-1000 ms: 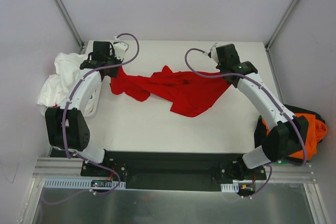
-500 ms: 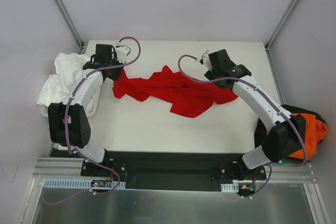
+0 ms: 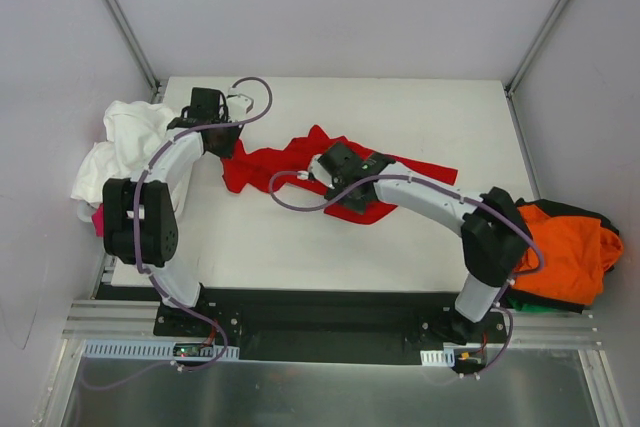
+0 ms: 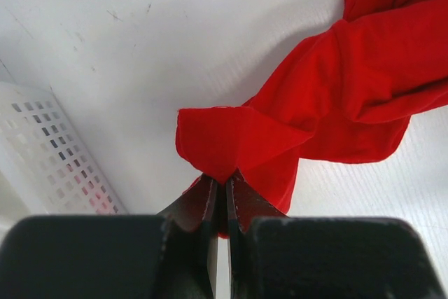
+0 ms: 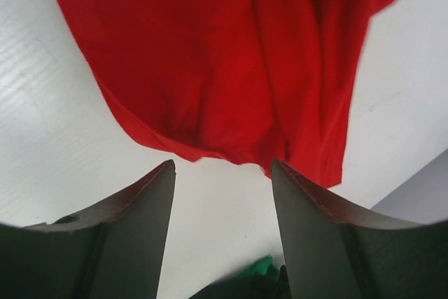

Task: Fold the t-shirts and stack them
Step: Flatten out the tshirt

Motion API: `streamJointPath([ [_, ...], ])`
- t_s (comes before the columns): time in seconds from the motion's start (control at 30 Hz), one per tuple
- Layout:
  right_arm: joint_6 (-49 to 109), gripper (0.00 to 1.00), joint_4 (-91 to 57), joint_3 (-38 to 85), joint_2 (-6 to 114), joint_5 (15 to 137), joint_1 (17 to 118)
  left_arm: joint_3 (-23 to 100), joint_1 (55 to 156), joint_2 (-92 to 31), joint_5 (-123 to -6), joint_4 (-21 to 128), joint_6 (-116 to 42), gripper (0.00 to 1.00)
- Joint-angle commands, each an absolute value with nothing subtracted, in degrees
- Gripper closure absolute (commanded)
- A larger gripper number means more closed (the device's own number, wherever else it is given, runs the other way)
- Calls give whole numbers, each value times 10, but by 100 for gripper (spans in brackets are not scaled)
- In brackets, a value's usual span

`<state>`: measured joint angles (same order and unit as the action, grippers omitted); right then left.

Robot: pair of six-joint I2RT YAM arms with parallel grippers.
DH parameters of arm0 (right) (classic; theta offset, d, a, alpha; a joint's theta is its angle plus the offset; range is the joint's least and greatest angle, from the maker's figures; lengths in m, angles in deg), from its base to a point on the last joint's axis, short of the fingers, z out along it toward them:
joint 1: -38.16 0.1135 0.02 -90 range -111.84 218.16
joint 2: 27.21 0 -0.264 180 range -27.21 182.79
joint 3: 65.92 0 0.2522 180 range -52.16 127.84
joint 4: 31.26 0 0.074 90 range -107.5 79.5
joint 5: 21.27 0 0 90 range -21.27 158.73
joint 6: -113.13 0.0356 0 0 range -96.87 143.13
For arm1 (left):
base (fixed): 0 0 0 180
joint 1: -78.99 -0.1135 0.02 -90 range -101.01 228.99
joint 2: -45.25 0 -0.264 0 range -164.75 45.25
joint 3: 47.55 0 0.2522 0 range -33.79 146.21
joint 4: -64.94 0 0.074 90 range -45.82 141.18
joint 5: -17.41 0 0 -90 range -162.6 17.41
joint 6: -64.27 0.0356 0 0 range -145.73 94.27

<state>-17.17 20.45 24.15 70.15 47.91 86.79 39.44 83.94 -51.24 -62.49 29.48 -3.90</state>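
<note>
Top external | white table (image 3: 400,112) | grey walls (image 3: 330,7) | red t-shirt (image 3: 265,162) mid-table

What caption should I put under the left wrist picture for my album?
Left gripper pinching a corner of the red t-shirt on the white table.

A white bench (image 3: 300,247) stands between plain pale grey walls (image 3: 330,7). Two slanted metal bars (image 3: 116,12) rise from its far corners. From close, the bench top is matt, with small scratches and dark marks. At the near edge lie a black plate (image 3: 320,312) and an aluminium rail (image 3: 110,322), then a shiny metal sheet (image 3: 330,397). The light is soft and even.
</note>
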Motion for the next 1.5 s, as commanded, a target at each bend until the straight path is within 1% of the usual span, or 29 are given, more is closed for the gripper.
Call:
streamJointPath([
  [0.0, -149, 41, 192, 268, 762, 494, 894, 393, 845, -514, -605, 310, -47, 100],
  [0.23, -151, 43, 186, 310, 828, 524, 907, 389, 845, -518, -601, 310, -45, 100],
  [0.57, -150, 43, 189, 356, 874, 556, 925, 385, 845, -530, -606, 315, -38, 100],
  [0.77, -145, 37, 186, 356, 872, 609, 925, 380, 845, -530, -607, 318, -37, 100],
  [0.93, -146, 31, 181, 354, 872, 620, 922, 377, 845, -531, -607, 319, -36, 100],
  [1.0, -148, 26, 177, 354, 874, 624, 922, 376, 845, -530, -606, 321, -36, 100],
  [1.13, -148, 21, 175, 355, 880, 631, 916, 370, 845, -530, -607, 323, -36, 100],
  [1.17, -149, 18, 175, 356, 882, 633, 914, 370, 845, -530, -609, 323, -35, 100],
  [1.23, -153, 17, 175, 358, 884, 640, 907, 367, 845, -530, -609, 325, -34, 100],
  [1.3, -153, 13, 177, 362, 887, 648, 903, 366, 845, -531, -607, 325, -35, 100],
  [1.33, -155, 10, 178, 364, 888, 655, 898, 366, 845, -531, -608, 325, -34, 100],
  [1.47, -155, 12, 190, 377, 901, 670, 886, 365, 845, -532, -607, 326, -36, 100],
])
